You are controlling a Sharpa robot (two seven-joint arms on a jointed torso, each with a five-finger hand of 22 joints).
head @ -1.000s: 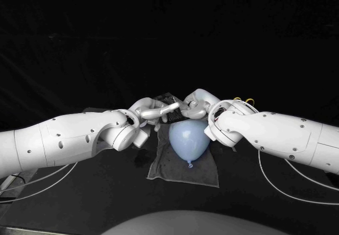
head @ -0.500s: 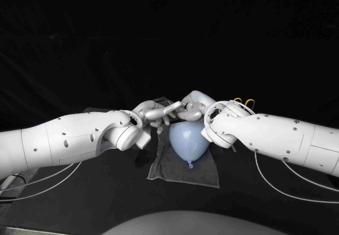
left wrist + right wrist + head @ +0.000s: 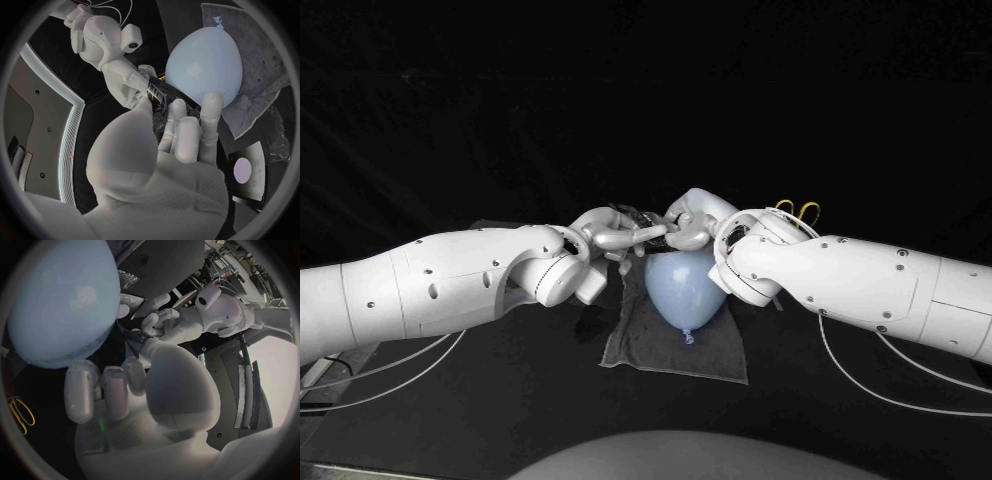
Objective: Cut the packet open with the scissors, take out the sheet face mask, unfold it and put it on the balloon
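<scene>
Dark packet [image 3: 157, 94], print unreadable: pinched by left robot hand [image 3: 607, 236] and right robot hand [image 3: 689, 225], 12 o'clock of balloon [image 3: 684, 285] on grey cloth [image 3: 718, 350].

Two glossy white arms, the left arm [image 3: 430, 285] and right arm [image 3: 877, 285], are made of rounded, bulging shells dotted with small dark screw holes. Thin white cables [image 3: 401, 365] loop beneath each forearm. The left robot hand [image 3: 610, 232] and right robot hand [image 3: 689, 225] are silver, with smooth rounded fingers.

black table [image 3: 473, 400] | grey cloth [image 3: 711, 352] flat on it | yellow-handled scissors [image 3: 799, 208] beyond the cloth, right side
</scene>
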